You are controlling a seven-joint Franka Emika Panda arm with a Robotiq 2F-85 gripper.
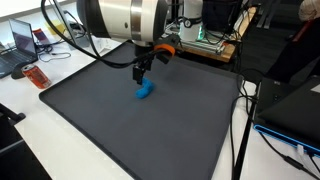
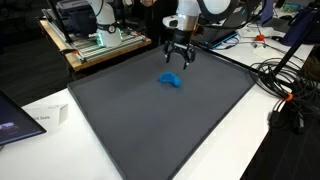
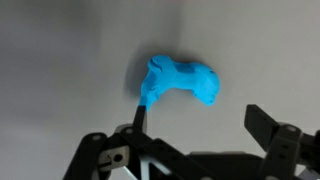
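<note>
In an exterior view, the gripper [image 1: 141, 72] hung just above a small blue toy [image 1: 145, 91] on the dark mat [image 1: 120, 135], jaws spread wide and holding nothing. In an exterior view, the gripper [image 2: 179, 60] stood slightly beyond the toy [image 2: 171, 80], towards the mat's far edge. In the wrist view, the toy [image 3: 180, 82] lay off-centre, one fingertip [image 3: 139, 108] near its narrow end. A clean approach probably meant centring over the thicker body and descending straight, so the fingers straddled it.

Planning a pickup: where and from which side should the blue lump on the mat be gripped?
Probably from straight above, across its short width: the blue lump lies flat on the mat, longer one way, and the open tool hovers close.
</note>
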